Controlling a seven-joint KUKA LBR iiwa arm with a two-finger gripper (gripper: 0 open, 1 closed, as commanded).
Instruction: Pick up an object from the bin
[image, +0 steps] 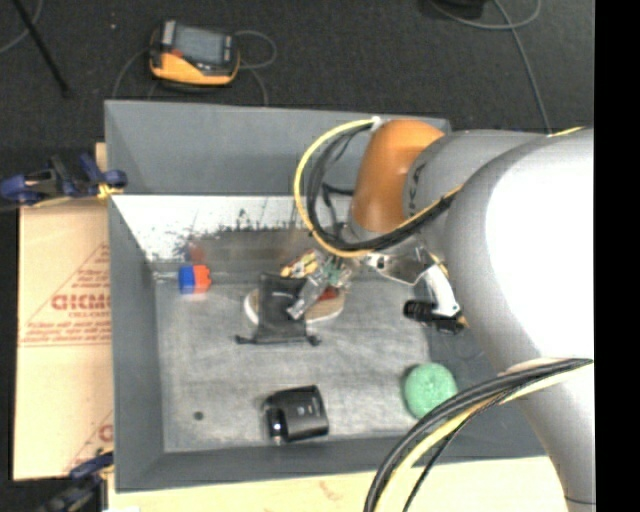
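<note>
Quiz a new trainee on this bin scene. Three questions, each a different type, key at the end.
1. Multiple choice: which thing does the gripper hang over?
A) a yellow banana
B) a dark flat thing in the middle of the bin
C) a red cup
2. True or false: the green ball lies nearer the side the arm reaches in from than the blue-and-orange block does.
3. Fill in: in the camera view, the black boxy thing lies ____ the gripper (above or below).

Key: 1 B; 2 true; 3 below.
</note>
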